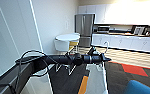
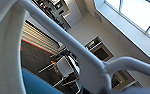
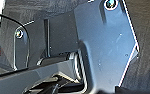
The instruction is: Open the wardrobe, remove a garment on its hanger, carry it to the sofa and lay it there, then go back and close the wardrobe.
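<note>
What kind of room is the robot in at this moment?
Probably an office break room or kitchenette: a steel refrigerator, a long counter with white cabinets above it, and a round white table with chairs.

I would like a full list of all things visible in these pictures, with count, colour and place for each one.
Garment: one, white, hanging below the left arm's end, head view centre.
Hanger: one, light, hook rising above the left gripper; its bars cross the left wrist view.
Sofa: one, blue, lower right corner.
Round table: one, white, by the wall.
Chairs: two, white and yellow, at the table.
Fridge: one, steel, at the back.
Cabinets: white, along the back wall under a counter.
Floor: dark carpet with a red patch.
Left gripper: one, black, centre, carrying the hanger.
</note>
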Motion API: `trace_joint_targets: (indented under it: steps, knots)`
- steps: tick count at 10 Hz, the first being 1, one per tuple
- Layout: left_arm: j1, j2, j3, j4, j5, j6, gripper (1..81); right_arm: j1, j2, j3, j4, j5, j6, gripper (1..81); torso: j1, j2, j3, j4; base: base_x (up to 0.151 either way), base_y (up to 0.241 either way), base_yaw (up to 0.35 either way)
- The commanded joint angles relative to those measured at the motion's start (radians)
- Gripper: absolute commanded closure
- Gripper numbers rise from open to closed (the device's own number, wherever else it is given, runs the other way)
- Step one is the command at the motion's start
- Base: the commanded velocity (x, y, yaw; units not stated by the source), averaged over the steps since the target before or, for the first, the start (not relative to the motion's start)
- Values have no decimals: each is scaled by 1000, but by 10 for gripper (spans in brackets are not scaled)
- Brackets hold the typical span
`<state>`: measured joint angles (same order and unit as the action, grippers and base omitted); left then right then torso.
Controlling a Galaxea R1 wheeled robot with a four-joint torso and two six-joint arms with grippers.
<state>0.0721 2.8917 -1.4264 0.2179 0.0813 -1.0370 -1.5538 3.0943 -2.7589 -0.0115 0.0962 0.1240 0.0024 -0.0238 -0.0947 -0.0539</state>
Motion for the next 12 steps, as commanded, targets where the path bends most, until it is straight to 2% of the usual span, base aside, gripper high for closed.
trace_joint_targets:
  steps: [1, 12]
  knots:
    - [-202, 3, 20, 28, -44, 15, 811, 37, 5, 6, 5, -55, -1, 10, 0, 0, 0, 0, 0, 0, -306]
    - [-202, -14, 50, 31, -44, 15, 811, 37, 3, 4, 5, -53, -1, 10, 0, 0, 0, 0, 0, 0, -319]
